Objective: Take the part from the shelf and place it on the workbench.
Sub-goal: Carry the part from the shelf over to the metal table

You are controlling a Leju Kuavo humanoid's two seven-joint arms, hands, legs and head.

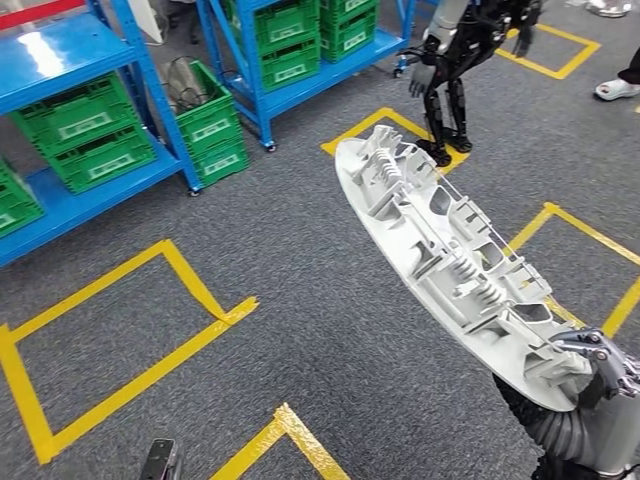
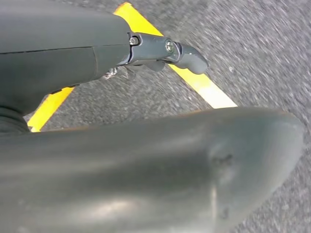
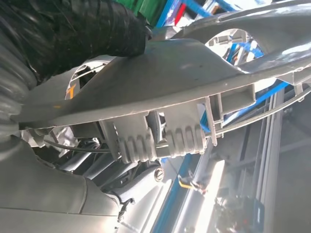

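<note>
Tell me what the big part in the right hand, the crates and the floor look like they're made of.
Part: likely moulded plastic, matt pale grey, judging by its thin ribs and clip shapes; painted metal can't be ruled out.
Crates: green plastic, slightly glossy, with slotted walls.
Floor: grey short-pile carpet, speckled and dull, marked with yellow tape.

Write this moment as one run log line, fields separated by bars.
phase: carrying | right hand: holds grey part by one end | left hand: holds nothing | below: carpet, yellow tape
</note>
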